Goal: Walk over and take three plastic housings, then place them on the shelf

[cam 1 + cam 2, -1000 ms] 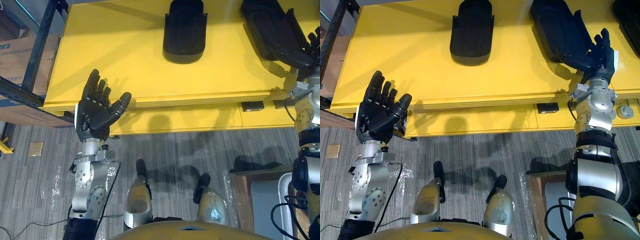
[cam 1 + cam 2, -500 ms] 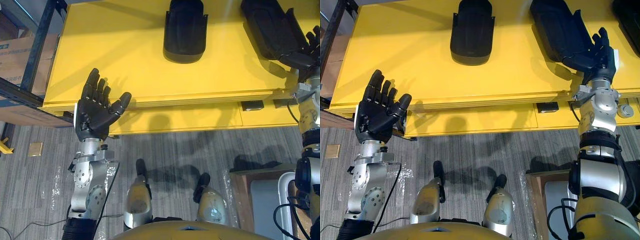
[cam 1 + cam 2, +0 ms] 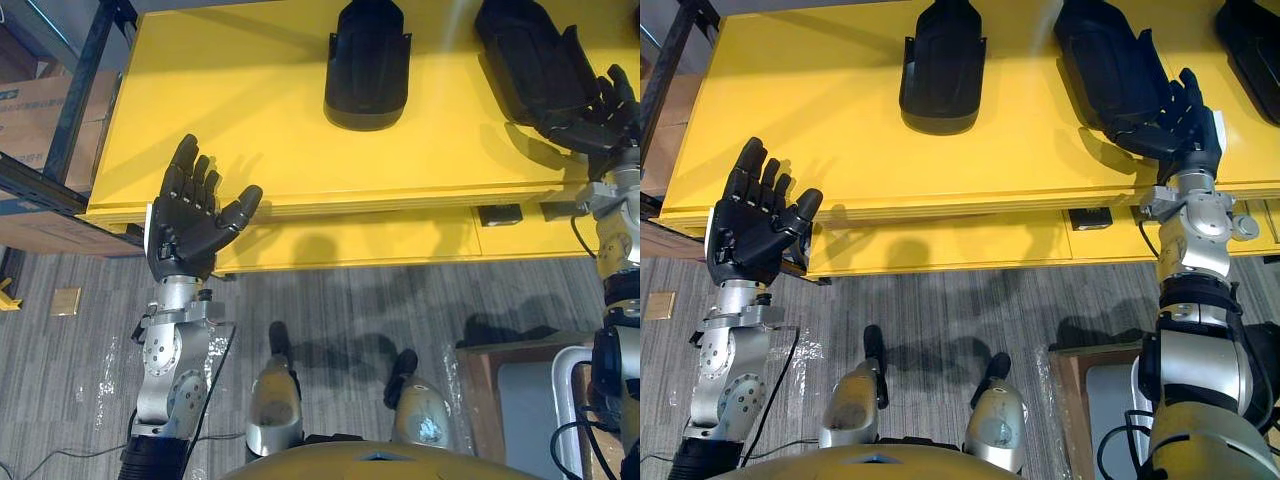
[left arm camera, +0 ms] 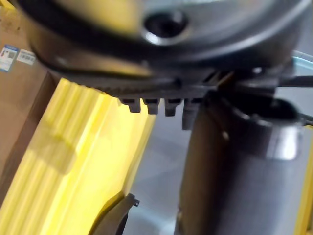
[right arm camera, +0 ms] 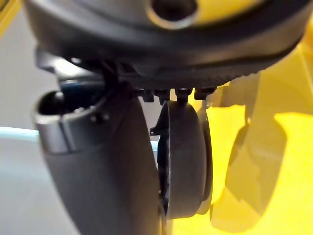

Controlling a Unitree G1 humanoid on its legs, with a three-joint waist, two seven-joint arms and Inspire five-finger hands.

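Three black plastic housings lie on the yellow table [image 3: 300, 150]: a middle housing [image 3: 367, 65], a right housing [image 3: 1103, 60] and a third housing [image 3: 1250, 40] at the far right edge. My right hand [image 3: 1175, 125] is open, its straight spread fingers lying over the near end of the right housing. In the right wrist view that housing [image 5: 183, 161] shows edge-on just past the thumb [image 5: 98, 171]. My left hand [image 3: 190, 225] is open, palm down, held at the table's front left corner with nothing in it.
A dark shelf frame [image 3: 75, 90] with cardboard boxes [image 3: 30, 100] stands to the left of the table. A wooden box [image 3: 500, 380] sits on the grey floor at the lower right. The table's front edge [image 3: 940, 215] runs under the left hand's palm, and the right hand reaches past it.
My right hand has drawn back slightly at the near end of the right housing. The whole picture has shifted slightly. The left hand has kept its pose.
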